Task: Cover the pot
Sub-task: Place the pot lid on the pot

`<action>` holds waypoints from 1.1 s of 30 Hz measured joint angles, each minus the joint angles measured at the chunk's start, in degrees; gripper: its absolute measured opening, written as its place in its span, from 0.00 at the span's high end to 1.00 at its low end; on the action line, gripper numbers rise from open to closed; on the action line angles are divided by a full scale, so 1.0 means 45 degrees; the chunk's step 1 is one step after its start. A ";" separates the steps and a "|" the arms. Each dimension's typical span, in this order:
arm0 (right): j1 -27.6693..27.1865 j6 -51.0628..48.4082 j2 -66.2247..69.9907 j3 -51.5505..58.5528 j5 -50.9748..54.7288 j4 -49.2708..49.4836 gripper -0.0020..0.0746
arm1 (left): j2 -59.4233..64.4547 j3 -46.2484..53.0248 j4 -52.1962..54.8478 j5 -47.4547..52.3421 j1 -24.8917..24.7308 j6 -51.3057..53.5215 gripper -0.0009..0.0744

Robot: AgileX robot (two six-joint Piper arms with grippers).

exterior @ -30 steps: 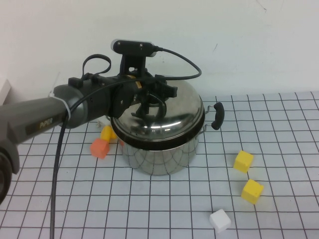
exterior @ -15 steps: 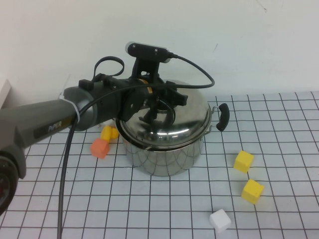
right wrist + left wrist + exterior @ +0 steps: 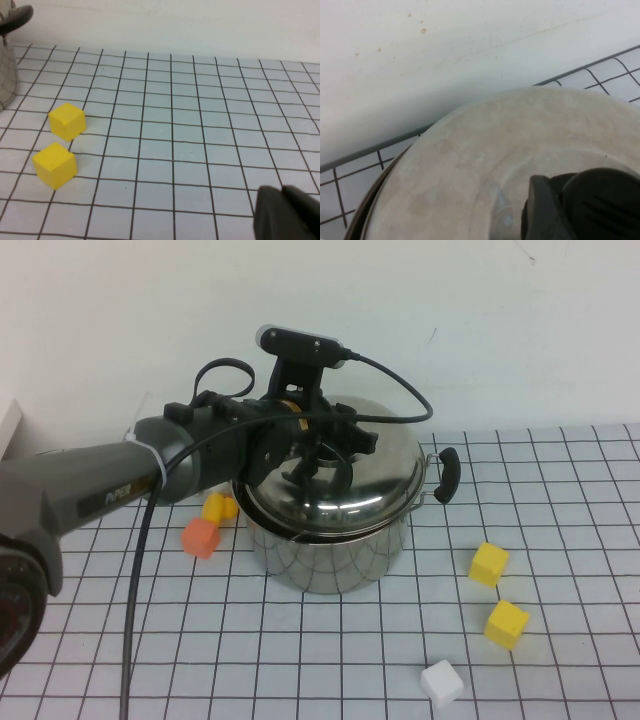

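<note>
The shiny steel pot (image 3: 330, 555) stands at the table's middle back, its black right handle (image 3: 446, 475) sticking out. The domed steel lid (image 3: 375, 475) lies over its rim, slightly tilted. My left gripper (image 3: 312, 455) reaches in from the left and is shut on the lid's black knob. The left wrist view shows the lid's dome (image 3: 470, 165), the knob (image 3: 602, 205) and one finger (image 3: 540, 212) against it. My right gripper (image 3: 285, 212) shows only in the right wrist view, shut and empty, well above the grid mat to the right of the pot (image 3: 6, 75).
Two yellow cubes (image 3: 489, 564) (image 3: 506, 623) and a white cube (image 3: 441, 682) lie right of and in front of the pot. An orange cube (image 3: 200, 537) and a yellow cube (image 3: 216, 507) lie at its left. The white wall runs close behind.
My left gripper has carried the lid to the right and down. It was tilted off the pot's left side. It now lies over the rim, nearly level.
</note>
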 joint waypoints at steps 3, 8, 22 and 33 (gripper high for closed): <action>0.0000 0.0000 0.0000 0.0000 0.0000 0.0000 0.96 | 0.0000 -0.0016 0.0115 0.0085 0.0000 -0.0024 0.55; 0.0000 0.0000 0.0000 0.0000 0.0000 0.0000 0.96 | -0.0049 -0.0016 0.0279 0.0168 0.0000 -0.0097 0.55; 0.0000 0.0000 0.0000 0.0000 0.0000 0.0000 0.96 | -0.0377 0.0313 0.0494 0.0399 0.0000 -0.0558 0.55; 0.0000 0.0000 0.0000 0.0000 0.0000 0.0000 0.96 | -0.0516 0.1159 0.0750 -0.0822 0.0016 -0.0590 0.55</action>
